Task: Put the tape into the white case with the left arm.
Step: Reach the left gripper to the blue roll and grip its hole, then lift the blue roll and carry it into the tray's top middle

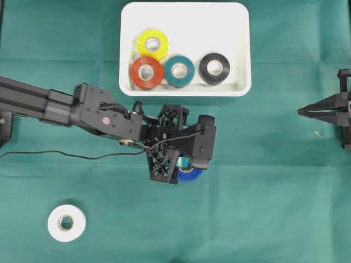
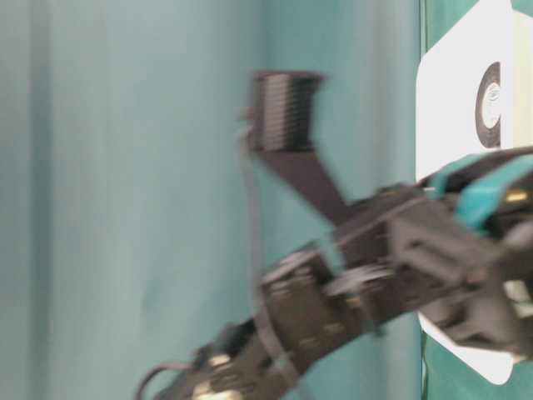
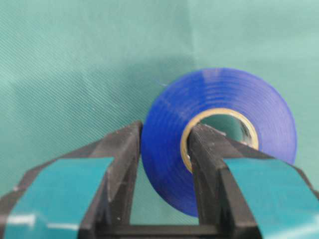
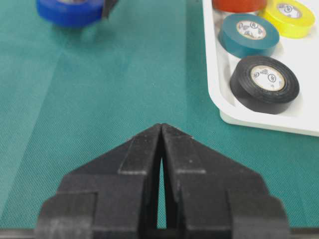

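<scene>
Four rolls in white case point(image 1: 241, 49) | left pincer point(image 3: 164, 149) clamps blue tape point(image 3: 224, 94) | right pincer point(image 4: 161, 132) closed

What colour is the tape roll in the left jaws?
Blue tape roll; clearest in the left wrist view.

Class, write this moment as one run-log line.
left gripper: jaws shut on blue tape roll | right gripper: shut | white rectangular plastic case: four rolls
</scene>
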You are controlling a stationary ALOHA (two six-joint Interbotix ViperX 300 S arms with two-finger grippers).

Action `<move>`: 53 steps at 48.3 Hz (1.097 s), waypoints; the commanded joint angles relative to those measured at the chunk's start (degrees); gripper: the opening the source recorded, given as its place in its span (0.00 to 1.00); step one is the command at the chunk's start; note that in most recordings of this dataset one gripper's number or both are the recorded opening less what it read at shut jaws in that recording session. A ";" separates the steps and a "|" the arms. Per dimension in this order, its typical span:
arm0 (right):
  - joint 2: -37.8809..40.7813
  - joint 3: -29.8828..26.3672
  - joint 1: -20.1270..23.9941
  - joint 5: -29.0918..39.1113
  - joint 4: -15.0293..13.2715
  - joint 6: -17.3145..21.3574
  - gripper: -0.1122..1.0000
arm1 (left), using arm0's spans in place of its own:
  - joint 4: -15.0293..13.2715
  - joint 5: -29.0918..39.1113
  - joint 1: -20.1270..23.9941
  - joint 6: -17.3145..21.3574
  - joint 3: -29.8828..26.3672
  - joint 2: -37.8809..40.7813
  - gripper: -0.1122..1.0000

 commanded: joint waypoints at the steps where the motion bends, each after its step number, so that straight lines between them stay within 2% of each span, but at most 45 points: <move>1: 0.35 -0.70 0.00 -0.70 -0.09 0.09 0.02 | 0.18 1.76 -0.26 0.00 -1.05 -4.66 0.34; 13: 0.35 -0.62 0.00 -0.62 0.00 0.09 0.02 | 0.18 6.06 -0.35 0.09 -1.23 -9.23 0.34; 25: 0.35 -0.70 0.00 -0.62 0.00 0.09 0.02 | 0.26 7.56 -0.26 0.18 -1.14 -9.67 0.34; 33: 0.35 -0.70 0.00 -0.62 -0.09 0.09 0.02 | 0.26 7.56 0.44 2.02 -1.23 -9.76 0.34; 44: 0.44 -0.62 0.00 -0.62 0.00 0.09 0.02 | 0.26 7.56 4.22 5.63 -1.23 -9.76 0.34; 53: 0.44 -0.62 0.00 -0.62 0.00 0.09 0.02 | 0.26 7.38 9.32 7.29 -1.05 -9.58 0.34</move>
